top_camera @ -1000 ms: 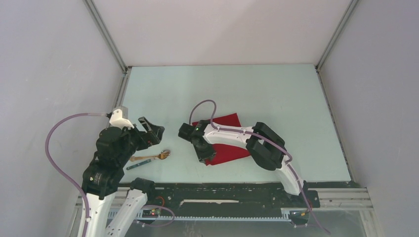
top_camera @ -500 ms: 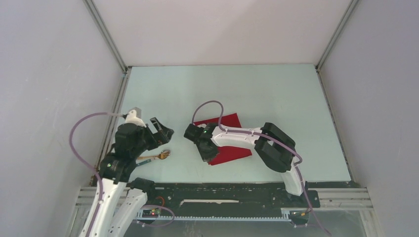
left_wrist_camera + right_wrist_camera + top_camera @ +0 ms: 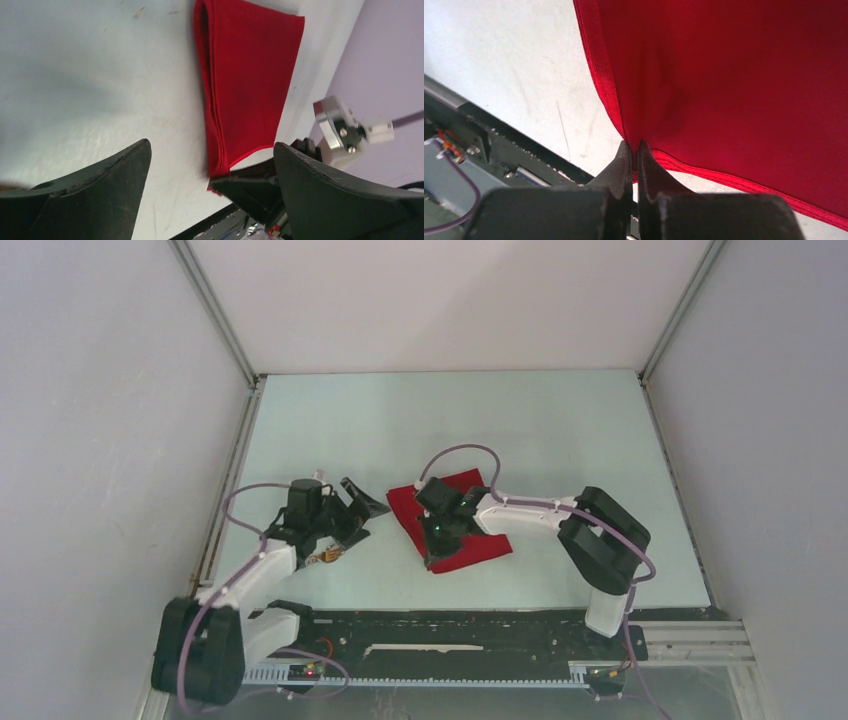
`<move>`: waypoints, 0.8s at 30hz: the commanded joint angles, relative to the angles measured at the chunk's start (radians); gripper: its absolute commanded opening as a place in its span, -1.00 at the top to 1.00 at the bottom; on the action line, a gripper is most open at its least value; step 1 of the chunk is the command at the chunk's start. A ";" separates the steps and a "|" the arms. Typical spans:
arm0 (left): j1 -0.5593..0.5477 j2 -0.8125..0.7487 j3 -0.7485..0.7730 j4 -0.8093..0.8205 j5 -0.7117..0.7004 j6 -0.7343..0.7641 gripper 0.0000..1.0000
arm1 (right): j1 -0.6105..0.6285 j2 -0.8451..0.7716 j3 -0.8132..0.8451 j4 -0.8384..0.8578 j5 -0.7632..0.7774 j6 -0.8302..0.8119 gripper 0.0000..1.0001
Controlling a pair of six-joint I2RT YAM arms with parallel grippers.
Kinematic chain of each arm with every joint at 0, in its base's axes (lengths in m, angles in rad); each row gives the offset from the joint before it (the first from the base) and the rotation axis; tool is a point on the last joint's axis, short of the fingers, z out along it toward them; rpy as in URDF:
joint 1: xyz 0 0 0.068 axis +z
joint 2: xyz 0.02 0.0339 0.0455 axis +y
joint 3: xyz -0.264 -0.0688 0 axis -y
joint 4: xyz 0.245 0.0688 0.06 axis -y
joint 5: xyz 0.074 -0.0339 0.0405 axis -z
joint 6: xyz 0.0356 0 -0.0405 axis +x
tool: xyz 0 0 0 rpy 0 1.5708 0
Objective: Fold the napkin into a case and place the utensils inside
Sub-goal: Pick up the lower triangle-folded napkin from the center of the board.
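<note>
The red napkin lies folded in layers near the table's front middle; it also shows in the left wrist view and the right wrist view. My right gripper is shut on the napkin's near left corner. My left gripper is open and empty just left of the napkin, its jaws facing the folded edge. The head of the wooden fork shows on the table under my left arm. The teal utensil is hidden.
The black front rail runs just below the napkin. Grey walls close in the pale table on the left, right and back. The right arm's cable loops over the napkin.
My left arm has swung right and down toward the napkin, now covering the utensils. My right gripper has shut on the napkin corner and tilted, baring the napkin's left edge.
</note>
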 commanded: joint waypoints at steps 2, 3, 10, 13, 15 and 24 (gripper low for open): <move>-0.001 0.210 0.026 0.332 0.088 -0.093 -1.00 | -0.039 -0.102 -0.074 0.158 -0.118 0.012 1.00; -0.003 0.245 0.029 0.355 0.090 -0.096 -0.99 | -0.044 -0.113 -0.084 0.168 -0.126 0.015 1.00; -0.062 0.426 0.114 0.402 0.036 -0.101 -0.75 | -0.084 -0.161 -0.157 0.221 -0.168 0.017 1.00; -0.079 0.497 0.151 0.399 -0.021 -0.084 -0.66 | -0.096 -0.177 -0.181 0.240 -0.180 0.020 1.00; -0.080 0.538 0.165 0.420 -0.029 -0.087 -0.58 | -0.102 -0.182 -0.188 0.245 -0.187 0.020 1.00; -0.082 0.640 0.227 0.405 -0.106 -0.035 -0.25 | -0.112 -0.197 -0.199 0.260 -0.205 0.018 1.00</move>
